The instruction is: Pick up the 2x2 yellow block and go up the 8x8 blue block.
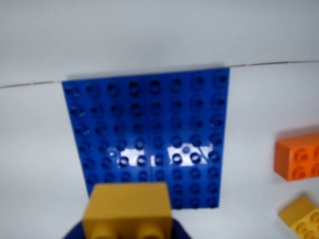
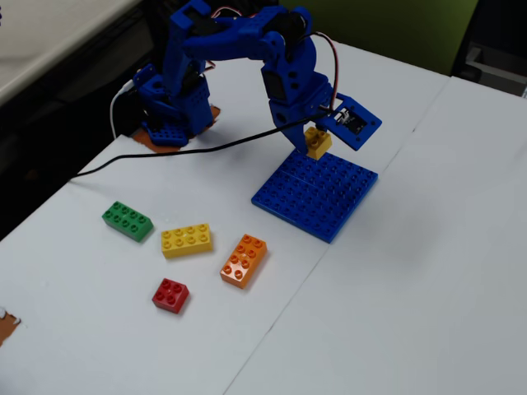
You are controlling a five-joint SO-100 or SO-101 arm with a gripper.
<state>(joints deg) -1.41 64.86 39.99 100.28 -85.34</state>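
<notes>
The 2x2 yellow block (image 1: 128,209) fills the bottom centre of the wrist view, held in my gripper (image 1: 128,226), whose blue jaws show on either side of it. In the fixed view my gripper (image 2: 317,140) is shut on the same small yellow block (image 2: 317,141) and holds it in the air just above the far edge of the 8x8 blue block (image 2: 315,195). That flat blue studded plate (image 1: 149,134) lies on the white table straight ahead in the wrist view.
In the fixed view, loose bricks lie to the left of the plate: orange (image 2: 244,260), a longer yellow one (image 2: 187,240), green (image 2: 128,220) and red (image 2: 170,295). The orange brick (image 1: 299,157) and the long yellow brick (image 1: 303,217) show at the wrist view's right edge. A black cable (image 2: 181,154) crosses the table near the arm's base (image 2: 174,115).
</notes>
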